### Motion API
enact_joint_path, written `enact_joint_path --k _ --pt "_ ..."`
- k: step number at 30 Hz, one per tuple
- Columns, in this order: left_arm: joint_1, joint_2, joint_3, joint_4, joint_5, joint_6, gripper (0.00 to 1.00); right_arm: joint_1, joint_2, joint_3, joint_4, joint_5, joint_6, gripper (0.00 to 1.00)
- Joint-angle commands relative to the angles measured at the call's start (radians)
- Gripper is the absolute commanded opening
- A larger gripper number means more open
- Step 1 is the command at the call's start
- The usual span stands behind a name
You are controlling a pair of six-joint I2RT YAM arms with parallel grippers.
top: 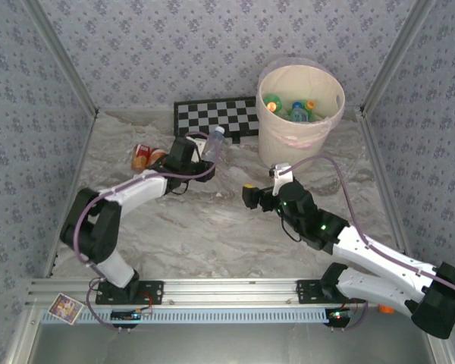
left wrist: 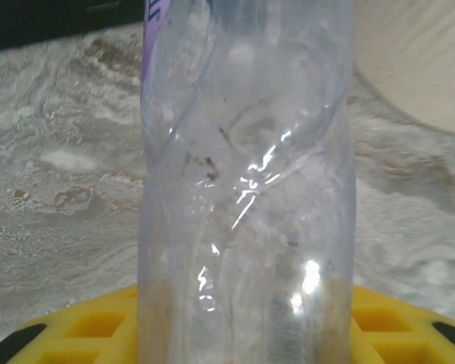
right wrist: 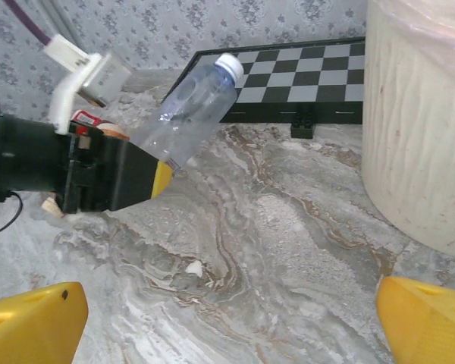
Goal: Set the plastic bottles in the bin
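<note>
**L pincer clamped on clear bottle; bin off at 2 o'clock**

L pincer [top: 199, 158] is closed round the lower body of a clear bottle [top: 214, 142], w/ yellow fingers [left wrist: 83, 334] either side near the base. Bottle is up off the surface [top: 212, 227] and tilted, white cap pointing to approx. 1 o'clock in the top view. It looks empty and thin-walled w/ a twisted moulding, so prob. v. light, slick, and apt to dent or squirt out if squeezed hard. The low hold leaves most of its length sticking out, so it may wobble. A grip nearer mid-body would be steadier, but the base hold should do for a short carry.

R pincer [right wrist: 231, 322] stands wide apart w/ nothing in it, hanging near surface centre and facing the L arm.

Bin [top: 297, 140] sits at 2 o'clock from the held bottle, well apart, w/ green bottles [top: 273, 102] already inside. Checkerboard [top: 216, 117] lies just behind the bottle at 12. A red-labelled can [top: 142, 157] lies at 9 o'clock, near the L pincer, not yet binned.
</note>
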Motion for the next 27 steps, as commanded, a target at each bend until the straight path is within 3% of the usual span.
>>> enact_joint_path --k 1,11,21,27 --pt "-0.037 -0.104 -0.069 0.078 0.03 -0.012 0.46 -0.023 0.002 0.076 -0.008 -0.1 0.02 1.0" --pt "-0.141 -0.392 -0.261 0.125 -0.001 0.003 0.45 -0.171 0.139 0.263 -0.057 -0.407 0.099 0.85" --pt "-0.216 -0.541 -0.332 0.098 -0.024 0.024 0.45 -0.229 0.275 0.387 -0.075 -0.53 0.159 0.69" --pt "-0.257 -0.583 -0.346 0.084 -0.031 0.031 0.44 -0.255 0.317 0.412 -0.056 -0.564 0.191 0.67"
